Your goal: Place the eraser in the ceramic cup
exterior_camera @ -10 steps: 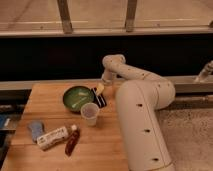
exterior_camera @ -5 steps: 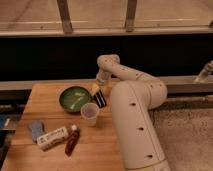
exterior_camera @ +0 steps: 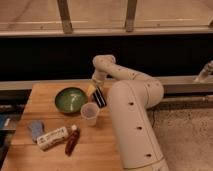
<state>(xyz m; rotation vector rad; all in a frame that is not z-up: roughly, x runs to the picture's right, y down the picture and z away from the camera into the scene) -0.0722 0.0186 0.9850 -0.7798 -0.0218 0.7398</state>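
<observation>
**Inspector:** Item 1, the gripper (exterior_camera: pixel 97 83). Position and condition?

**Assistant:** It sits just above the centre of the frame, at the tip of the white arm (exterior_camera: pixel 131 115). The arm rises from the lower right and curls back toward the left. The gripper points down over the far part of the wooden table (exterior_camera: pixel 47 107), and its fingers stand apart.

**Inspector:** Item 2, the eraser (exterior_camera: pixel 100 97).

**Assistant:** It is at the centre of the frame, directly under the gripper: a flat black block with pale stripes, lying at a slant. Its lower end points toward the lower right. I cannot tell whether the fingertips touch it. The gripper's yellow fingertip is at its upper left side.

**Inspector:** Item 3, the ceramic cup (exterior_camera: pixel 90 113).

**Assistant:** It stands upright, just below the eraser in the frame and close to it. It is plain white, and the eraser is outside it.

**Inspector:** Other items on the table?

**Assistant:** There are 4. A round green bowl (exterior_camera: pixel 70 99) sits left of the eraser and up-left of the cup. A blue-grey pad (exterior_camera: pixel 35 129) lies at the lower left. A white labelled bottle (exterior_camera: pixel 52 137) lies just right of the pad. A slim dark red item (exterior_camera: pixel 72 142) lies beside the bottle, below the cup.
</observation>
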